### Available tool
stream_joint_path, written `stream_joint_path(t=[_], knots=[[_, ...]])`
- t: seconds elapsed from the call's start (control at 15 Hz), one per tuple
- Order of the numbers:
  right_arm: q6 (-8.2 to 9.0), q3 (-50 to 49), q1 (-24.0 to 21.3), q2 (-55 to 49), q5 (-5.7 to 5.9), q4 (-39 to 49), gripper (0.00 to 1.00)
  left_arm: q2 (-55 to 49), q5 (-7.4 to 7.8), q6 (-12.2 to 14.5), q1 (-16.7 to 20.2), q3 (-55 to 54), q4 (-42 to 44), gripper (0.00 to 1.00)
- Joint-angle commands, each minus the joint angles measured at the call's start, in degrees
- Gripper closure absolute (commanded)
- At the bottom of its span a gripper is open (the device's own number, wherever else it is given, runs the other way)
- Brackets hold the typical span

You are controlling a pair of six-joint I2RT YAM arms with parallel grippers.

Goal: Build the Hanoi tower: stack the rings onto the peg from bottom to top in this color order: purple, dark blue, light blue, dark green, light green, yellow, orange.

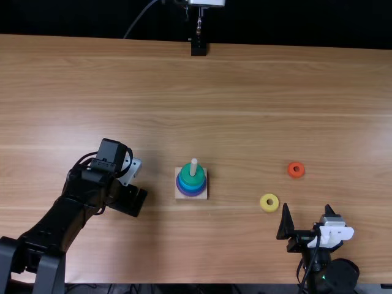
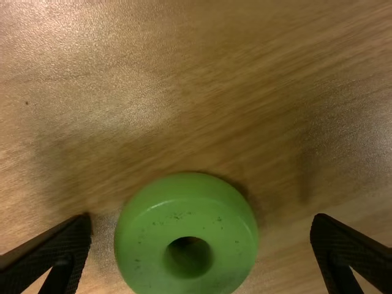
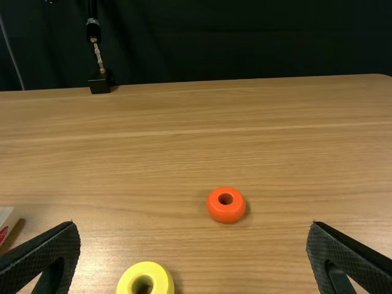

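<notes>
Top view first: the peg [image 1: 194, 165] stands on a square wooden base [image 1: 178, 196], with a dark green ring [image 1: 199, 177] topmost over blue and purple edges, so light green looks to be next. The yellow ring [image 1: 264, 206] and orange ring [image 1: 291, 173] lie on the wood-grain table [image 1: 245, 92], off toward the right arm. Left wrist view: the light green ring [image 2: 147, 239] sits flat on the table, roughly between the fingers of the left gripper [image 2: 201, 218] but not pinched. That claw is wide open and holding zip. Ring's a chunky round donut, rounded edge, smooth and a bit shiny, with little dark scuffs on its face. I'm guessing painted wood or hard plastic: light, stiff, not fragile, maybe a tad slippery. I'd grab it across its widest part, low on the rim, and keep the hole free for the peg; pinch high on that curve and it could squirt out. Right wrist view: the right gripper [image 3: 193, 223] is spread wide too, nothing in it. Its pads look finely textured, which should help with slick rims, and the orange ring is fat with a small hole.
</notes>
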Motion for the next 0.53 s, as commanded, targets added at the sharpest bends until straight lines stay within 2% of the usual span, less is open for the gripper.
stream_joint_path(t=[0.0,0.07,0.13,0.2,0.47], knots=[[0.13,-3.66,-0.59,-0.73,-0.49,-4.18,0.00,0.64,0.58,0.44,-0.11,0.00,0.12,0.39],[0.13,-3.66,-0.59,-0.73,-0.49,-4.18,0.00,0.64,0.58,0.44,-0.02,0.00,0.12,0.63],[0.13,-3.66,-0.59,-0.73,-0.49,-4.18,0.00,0.56,0.79,0.44,0.07,0.00,0.23,0.83],[0.13,-3.66,-0.59,-0.73,-0.49,-4.18,0.00,0.47,0.68,0.44,0.16,0.00,0.23,0.94],[0.13,-3.66,-0.59,-0.73,-0.49,-4.18,0.00,0.03,0.16,0.55,0.42,1.58,-0.51,0.97]])
